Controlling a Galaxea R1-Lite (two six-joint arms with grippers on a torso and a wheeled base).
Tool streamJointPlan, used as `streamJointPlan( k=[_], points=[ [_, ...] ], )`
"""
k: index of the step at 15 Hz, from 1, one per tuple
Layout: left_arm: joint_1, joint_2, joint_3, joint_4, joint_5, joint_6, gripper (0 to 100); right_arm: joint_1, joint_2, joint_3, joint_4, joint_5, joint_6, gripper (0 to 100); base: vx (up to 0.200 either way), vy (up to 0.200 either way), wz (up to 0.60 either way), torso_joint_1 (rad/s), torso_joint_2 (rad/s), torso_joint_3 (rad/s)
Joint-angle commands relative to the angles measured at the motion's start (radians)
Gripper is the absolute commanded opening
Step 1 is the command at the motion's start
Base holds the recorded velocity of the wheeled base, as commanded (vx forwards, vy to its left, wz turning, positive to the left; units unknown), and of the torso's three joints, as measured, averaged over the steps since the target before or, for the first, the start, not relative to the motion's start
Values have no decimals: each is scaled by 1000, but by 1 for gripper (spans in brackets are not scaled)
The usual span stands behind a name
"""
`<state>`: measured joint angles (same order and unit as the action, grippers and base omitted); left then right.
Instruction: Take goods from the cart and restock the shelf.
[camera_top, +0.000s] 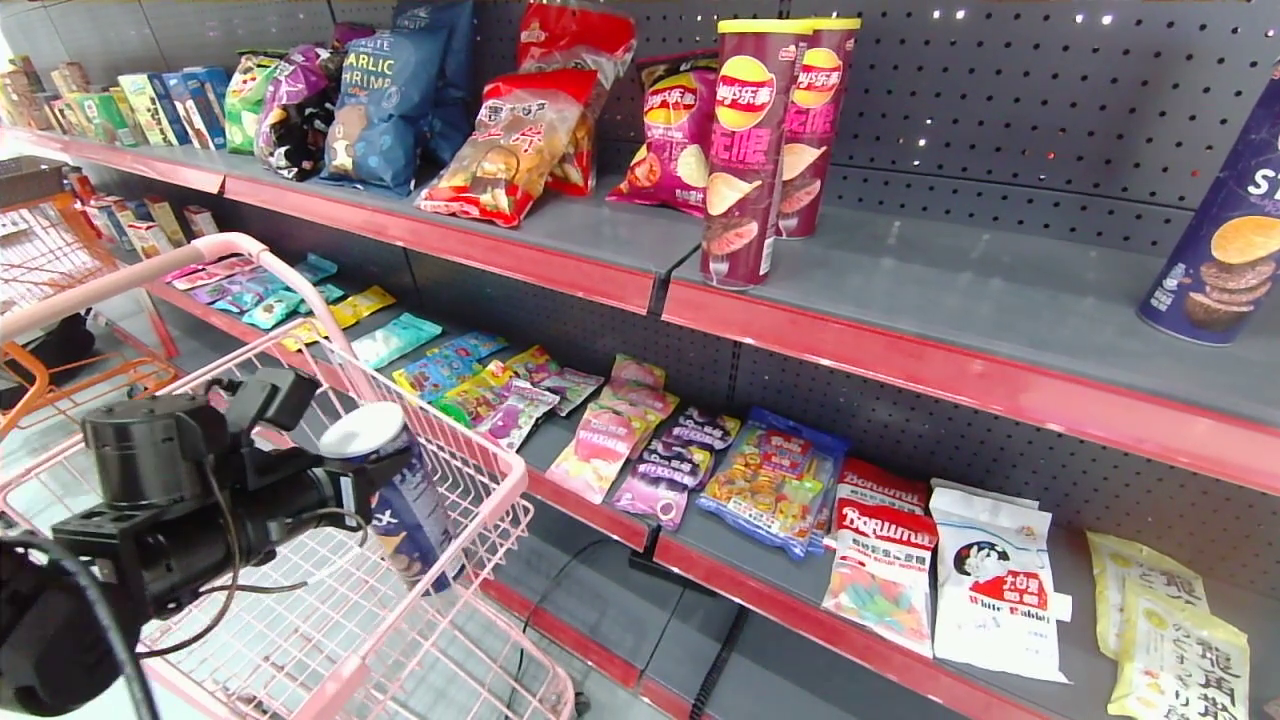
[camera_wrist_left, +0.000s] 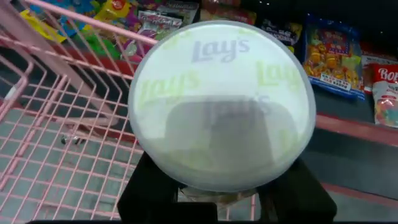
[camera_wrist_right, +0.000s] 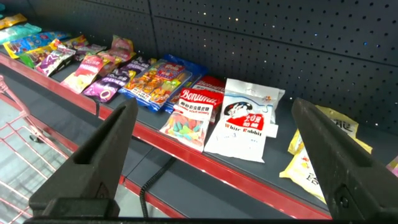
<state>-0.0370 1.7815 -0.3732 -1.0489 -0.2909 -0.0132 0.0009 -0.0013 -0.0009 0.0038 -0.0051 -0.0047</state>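
Note:
My left gripper (camera_top: 375, 480) is shut on a dark blue chip can (camera_top: 405, 500) with a white lid, held upright above the pink cart (camera_top: 470, 480). In the left wrist view the can's white lid (camera_wrist_left: 221, 102) faces the camera, with black fingers (camera_wrist_left: 149, 193) at its sides. My right gripper (camera_wrist_right: 217, 162) stands open in front of the lower shelf (camera_wrist_right: 186, 146), nothing between its fingers. Two purple chip cans (camera_top: 765, 140) stand on the upper shelf (camera_top: 950, 290), and another blue can (camera_top: 1225, 230) stands at its right end.
Snack bags (camera_top: 520, 140) fill the upper shelf's left part; bare shelf lies between the purple and blue cans. Candy packets (camera_top: 770, 480) cover the lower shelf. An orange cart (camera_top: 60, 300) stands far left. A black cable (camera_top: 715, 660) hangs below the lower shelf.

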Motion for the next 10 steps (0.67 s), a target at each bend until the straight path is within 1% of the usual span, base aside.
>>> streamJointPlan(
  k=[1,2,3,4,5,6,8,9,10],
  points=[
    [88,-344,-107,305,-2,-50,0,1,1,1,-1,1,0,100,0,0,0,0,0,0],
    [91,-459,-205,491,-1,-96,0,1,1,-1,1,1,0,100,0,0,0,0,0,0],
    [95,-551,-286,653,-2,-125,0,1,1,-1,1,1,0,100,0,0,0,0,0,0],
    [95,-637,-357,800,-5,-137,0,1,1,1,1,1,0,100,0,0,0,0,0,0],
    [95,-715,-391,903,-7,-137,0,1,1,1,-1,-1,3,100,0,0,0,0,0,0],
    [95,-758,-388,926,-7,-133,0,1,1,1,-1,-1,3,100,0,0,0,0,0,0],
    [94,-916,-354,977,-5,-122,0,1,1,-1,-1,1,3,100,0,0,0,0,0,0],
    [94,-958,-351,1004,-5,-108,0,1,1,-1,-1,1,3,100,0,0,0,0,0,0],
    [94,-1033,-351,1075,-5,-70,0,1,1,1,1,-1,2,100,0,0,0,0,0,0]
  ],
)
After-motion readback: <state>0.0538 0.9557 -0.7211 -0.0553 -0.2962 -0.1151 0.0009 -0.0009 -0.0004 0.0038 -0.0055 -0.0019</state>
